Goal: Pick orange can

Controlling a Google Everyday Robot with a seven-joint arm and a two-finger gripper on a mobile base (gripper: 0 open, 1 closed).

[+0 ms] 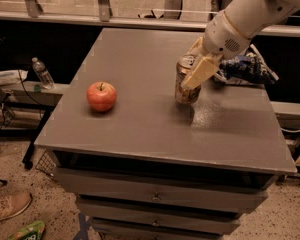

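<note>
The orange can [184, 95], gold with a silver top, is upright on the right half of the grey table [140, 54]. My gripper [189, 72] comes down from the upper right and is shut on the can. One pale finger [198, 72] lies across the can's front, and the other is behind the can. The can's base sits just above or at the tabletop. I cannot tell if it still touches.
A red apple [101, 96] sits on the table's left half. A blue-and-white snack bag [246, 68] lies at the right edge behind my arm. A water bottle [41, 73] stands on a shelf to the left. A shoe [7, 206] is on the floor.
</note>
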